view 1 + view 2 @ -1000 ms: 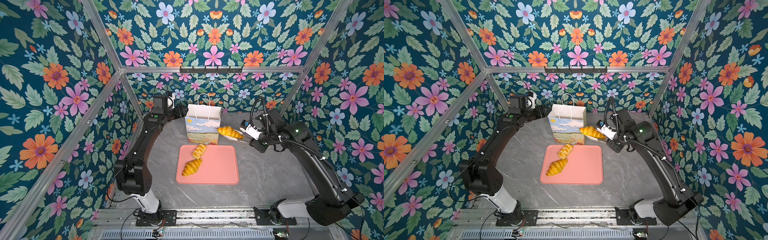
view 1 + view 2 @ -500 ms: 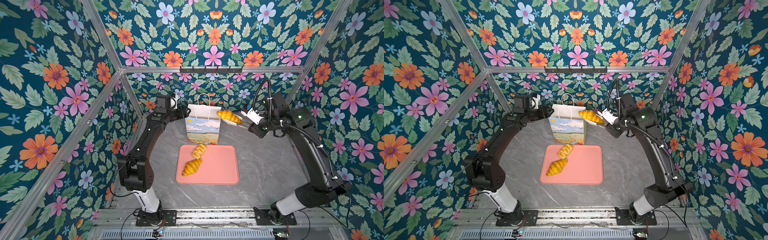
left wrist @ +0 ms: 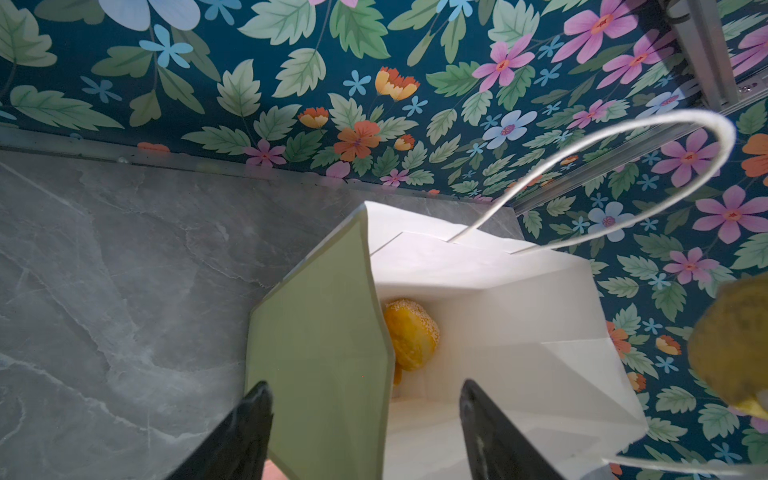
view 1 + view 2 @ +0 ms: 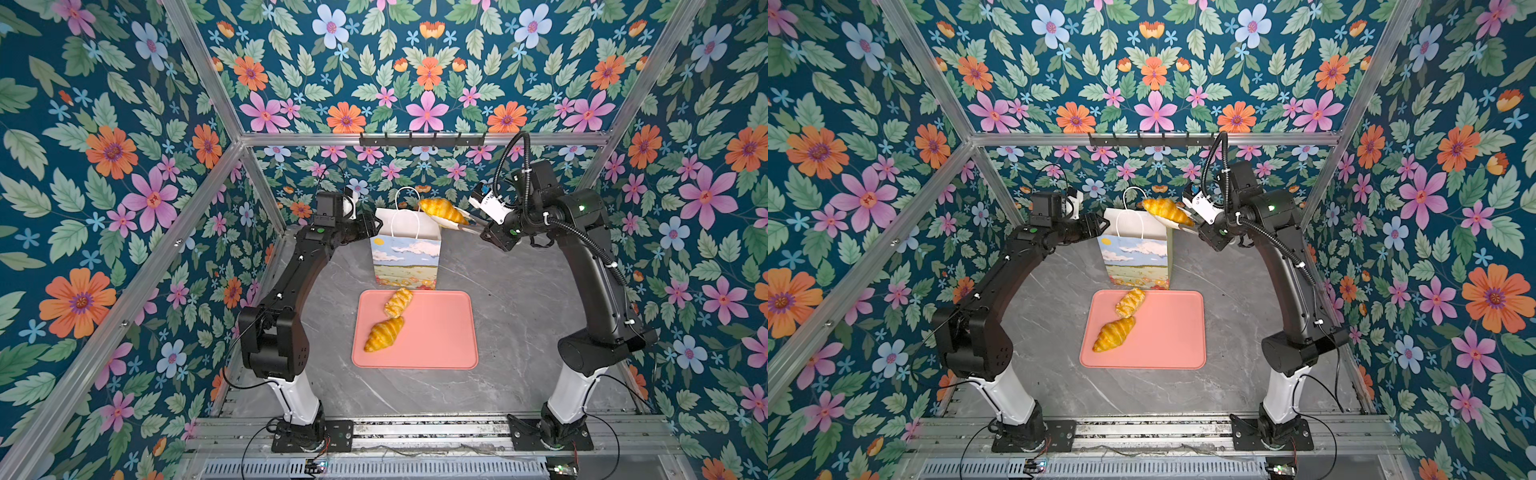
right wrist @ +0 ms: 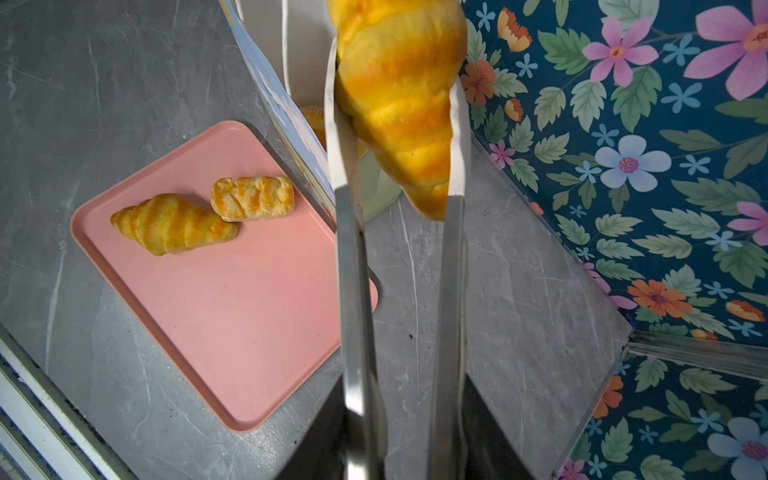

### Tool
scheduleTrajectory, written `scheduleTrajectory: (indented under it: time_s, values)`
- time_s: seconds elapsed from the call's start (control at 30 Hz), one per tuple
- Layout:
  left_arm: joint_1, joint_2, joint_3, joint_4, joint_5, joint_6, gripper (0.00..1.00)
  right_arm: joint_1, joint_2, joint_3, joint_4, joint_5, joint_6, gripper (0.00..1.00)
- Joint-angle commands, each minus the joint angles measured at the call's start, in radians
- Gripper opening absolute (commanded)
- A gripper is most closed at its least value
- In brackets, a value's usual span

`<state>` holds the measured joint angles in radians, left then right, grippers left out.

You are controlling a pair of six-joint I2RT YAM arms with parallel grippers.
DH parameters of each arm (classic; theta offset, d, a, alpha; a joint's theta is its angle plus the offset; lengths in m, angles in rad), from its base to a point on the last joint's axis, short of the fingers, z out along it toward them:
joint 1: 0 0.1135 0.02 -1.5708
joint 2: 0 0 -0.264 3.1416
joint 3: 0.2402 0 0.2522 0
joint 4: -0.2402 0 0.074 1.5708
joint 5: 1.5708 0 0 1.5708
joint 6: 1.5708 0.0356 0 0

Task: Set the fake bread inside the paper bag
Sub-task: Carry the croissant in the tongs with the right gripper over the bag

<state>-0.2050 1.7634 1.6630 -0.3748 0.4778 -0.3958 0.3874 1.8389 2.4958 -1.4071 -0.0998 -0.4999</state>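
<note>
The paper bag (image 4: 405, 253) (image 4: 1138, 257) stands upright behind the tray, mouth open. My right gripper (image 4: 482, 226) (image 5: 403, 399) is shut on metal tongs (image 5: 349, 249), which pinch a golden croissant (image 4: 442, 210) (image 4: 1167, 210) (image 5: 399, 95) over the bag's right rim. My left gripper (image 4: 372, 226) (image 3: 365, 384) is open, with its jaws on either side of the bag's left wall (image 3: 324, 332), one outside and one inside. A speckled bun (image 3: 411, 332) lies inside the bag. Another croissant (image 4: 384, 334) (image 5: 172, 224) and a braided piece (image 4: 398, 302) (image 5: 252, 198) lie on the tray.
The pink tray (image 4: 436, 332) (image 4: 1167, 332) lies on the grey marbled table (image 4: 519, 311) just in front of the bag, its right half bare. Flowered walls close in the back and both sides. A white cord handle (image 3: 623, 158) arches above the bag's mouth.
The right arm has lifted the croissant in the tongs up and left, from beside the bag's front to above its right rim. The left gripper has stayed at the bag's left edge.
</note>
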Motion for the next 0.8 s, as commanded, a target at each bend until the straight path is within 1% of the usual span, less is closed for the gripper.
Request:
scheduleTrajectory:
  time_s: [0.0, 0.27, 0.63, 0.77]
  values:
    - [-0.002, 0.001, 0.007, -0.001, 0.01, -0.009, 0.72, 0.009, 0.016, 0.011, 0.045, -0.035, 0.012, 0.37]
    - [-0.006, 0.007, 0.023, -0.009, 0.01, -0.011, 0.72, 0.04, 0.052, 0.017, 0.101, -0.069, 0.021, 0.37]
    - [-0.011, 0.013, 0.026, -0.013, 0.012, -0.012, 0.71, 0.056, 0.107, 0.086, 0.127, -0.08, 0.029, 0.37]
    - [-0.012, 0.013, 0.027, -0.012, 0.01, -0.015, 0.71, 0.057, 0.114, 0.092, 0.152, -0.123, 0.042, 0.37]
